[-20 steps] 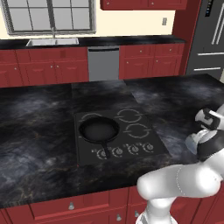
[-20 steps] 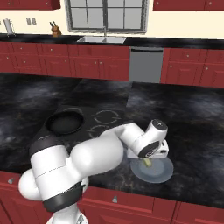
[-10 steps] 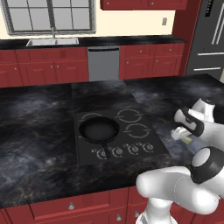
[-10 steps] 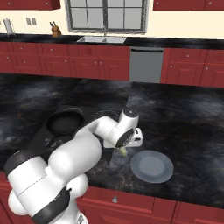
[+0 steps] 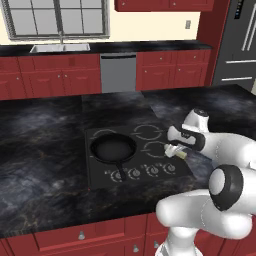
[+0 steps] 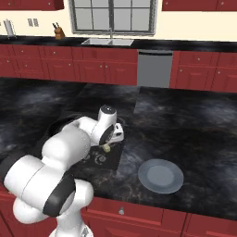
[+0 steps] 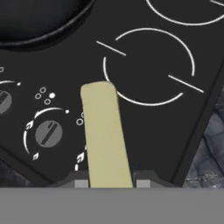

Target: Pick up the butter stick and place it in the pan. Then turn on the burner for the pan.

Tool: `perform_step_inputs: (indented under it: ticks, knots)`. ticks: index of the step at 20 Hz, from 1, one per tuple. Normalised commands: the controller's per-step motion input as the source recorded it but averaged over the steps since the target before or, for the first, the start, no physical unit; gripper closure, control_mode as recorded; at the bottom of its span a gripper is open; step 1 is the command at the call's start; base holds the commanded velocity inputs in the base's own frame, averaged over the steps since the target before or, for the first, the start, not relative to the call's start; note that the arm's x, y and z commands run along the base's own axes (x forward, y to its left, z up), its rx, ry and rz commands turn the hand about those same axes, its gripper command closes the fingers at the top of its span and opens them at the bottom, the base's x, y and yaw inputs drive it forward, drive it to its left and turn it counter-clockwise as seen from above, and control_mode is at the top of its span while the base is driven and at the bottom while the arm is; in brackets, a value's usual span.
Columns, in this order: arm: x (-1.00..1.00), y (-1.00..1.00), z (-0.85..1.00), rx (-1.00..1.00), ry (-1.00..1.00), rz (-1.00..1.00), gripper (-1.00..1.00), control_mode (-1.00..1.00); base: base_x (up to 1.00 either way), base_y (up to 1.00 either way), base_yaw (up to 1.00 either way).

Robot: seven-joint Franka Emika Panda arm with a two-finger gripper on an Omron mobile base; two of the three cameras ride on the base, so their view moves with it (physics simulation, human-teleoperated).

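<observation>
The gripper (image 7: 107, 183) is closed on the butter stick (image 7: 105, 135), right of the empty pan (image 5: 113, 148); placing and burner remain.

Place: a home kitchen
Back of frame: red cabinets (image 5: 47, 75), sink (image 6: 109, 41) under a window (image 6: 113, 14), dishwasher (image 5: 118, 73)
Right edge: steel fridge (image 5: 240, 45)
Centre: black cooktop (image 5: 135, 155) in a dark stone counter (image 5: 40, 150)
Upper left: knife block (image 6: 59, 32)

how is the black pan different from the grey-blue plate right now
The round black skillet pan sits on the black glass cooktop; the flat grey-blue plate lies on the dark marbled counter. The pan has low sides and a straight handle; the plate has neither. Both are round and empty.
</observation>
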Motion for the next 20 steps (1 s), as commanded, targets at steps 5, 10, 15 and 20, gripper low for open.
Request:
perform_step_inputs:
  ticks: [5,10,15,20]
  knots:
    - [0.61,0.99,0.14,0.0,0.02,0.16,1.0,-1.0,0.0,0.0,0.0]
    - [0.55,1.0,0.03,0.0,0.01,0.13,1.0,-1.0,0.0,0.0,0.0]
    - [0.47,0.88,0.0,-0.02,0.01,0.07,1.0,-1.0,0.0,0.0,0.0]
    - [0.04,0.12,-0.1,-0.02,0.01,0.0,1.0,-1.0,0.0,0.0,0.0]
